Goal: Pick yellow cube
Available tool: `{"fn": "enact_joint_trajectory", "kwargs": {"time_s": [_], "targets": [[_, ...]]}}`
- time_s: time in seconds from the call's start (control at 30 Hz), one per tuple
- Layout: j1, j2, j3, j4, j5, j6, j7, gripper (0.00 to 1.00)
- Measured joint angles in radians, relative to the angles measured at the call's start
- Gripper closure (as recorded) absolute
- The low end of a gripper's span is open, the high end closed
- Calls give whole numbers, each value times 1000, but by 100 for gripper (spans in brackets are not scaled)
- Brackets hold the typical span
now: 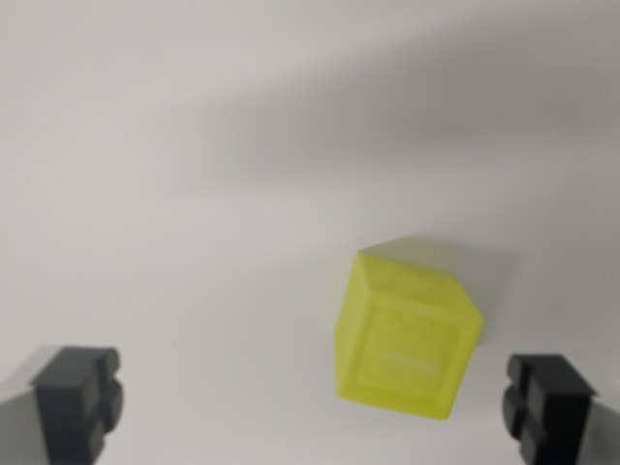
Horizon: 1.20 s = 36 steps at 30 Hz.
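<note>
Wrist view shows the yellow cube (407, 339) sitting on a plain pale bench (194, 145), right of centre and closer to the finger at the wrist view's right. The claw (315, 407) is spread wide, its two dark, blocky fingertips (77, 402) at the lower corners, touching nothing. The cube looks like a small translucent plastic block: stiff, smooth-faced, with crisp edges and a faint recessed panel on its near face. I judge it light and rigid, unlikely to deform, though the glossy sides may slip under a weak pinch. It sits slightly rotated, so the best hold is across two opposite flat faces, squared to the fingers, and not on the corners.
</note>
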Motion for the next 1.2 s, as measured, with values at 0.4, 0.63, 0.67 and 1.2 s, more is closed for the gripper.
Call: {"fn": "enact_joint_trajectory", "kwargs": {"time_s": [0.4, 0.63, 0.67, 1.2], "targets": [[-12, 15, 0, -56, 0, 74, 41, 0], [-19, 26, 0, -86, 0, 118, 65, 0], [-20, 28, 0, -90, 0, 124, 69, 0], [-38, 65, 0, -153, -3, 229, 123, 0]]}}
